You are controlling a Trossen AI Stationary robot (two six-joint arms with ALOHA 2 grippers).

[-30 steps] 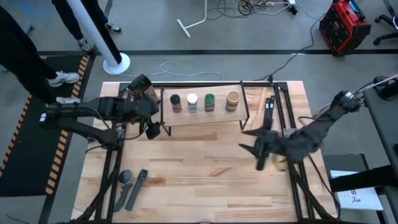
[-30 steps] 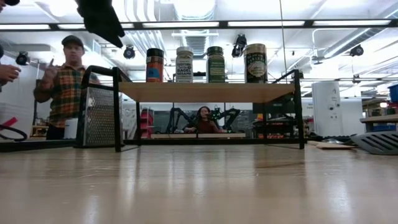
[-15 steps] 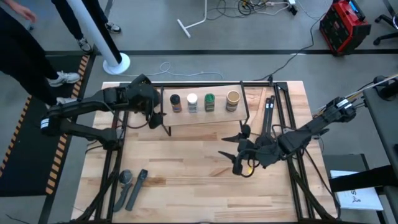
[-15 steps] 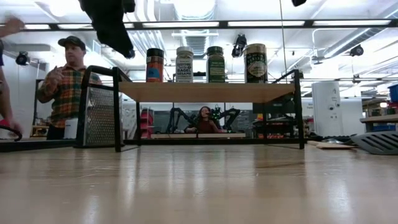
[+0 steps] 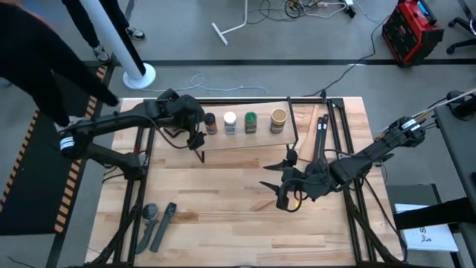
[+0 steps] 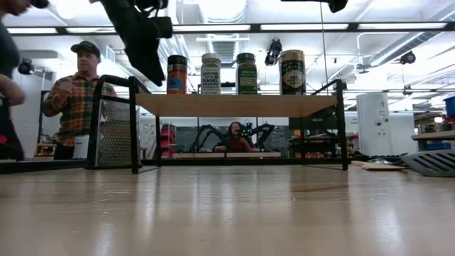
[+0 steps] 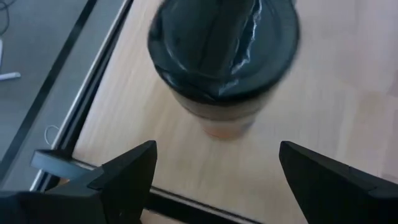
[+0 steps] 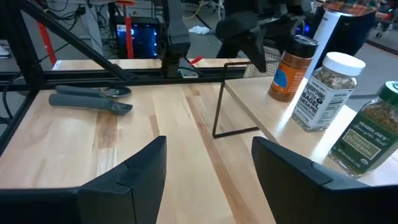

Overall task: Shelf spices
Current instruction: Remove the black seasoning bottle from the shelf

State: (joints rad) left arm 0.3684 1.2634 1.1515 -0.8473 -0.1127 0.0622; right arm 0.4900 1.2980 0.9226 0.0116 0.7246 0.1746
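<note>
Four spice jars stand upright in a row on the shelf (image 5: 242, 137), a light board on black legs (image 6: 238, 105): black-topped (image 5: 210, 123), white-topped (image 5: 230, 122), green (image 5: 251, 121), tan-topped (image 5: 278, 119). My left gripper (image 5: 195, 125) hovers open just left of the black-topped jar; in its wrist view the jar's black lid (image 7: 224, 46) shows beyond the spread fingers, untouched. My right gripper (image 5: 285, 187) is open above the table's middle, nearer than the shelf, and looks toward the jars (image 8: 326, 90).
A box grater (image 6: 112, 133) stands left of the shelf. Two grey kitchen tools (image 5: 158, 223) lie at the near left corner, black tongs (image 5: 321, 134) right of the shelf. A black frame rims the table. People stand beyond the far left edge (image 6: 75, 99).
My left gripper has swung toward the far edge and then right, up to the black-topped jar's side, staying open. My right gripper has moved left toward the table's middle, then held there. The jars have not moved.
</note>
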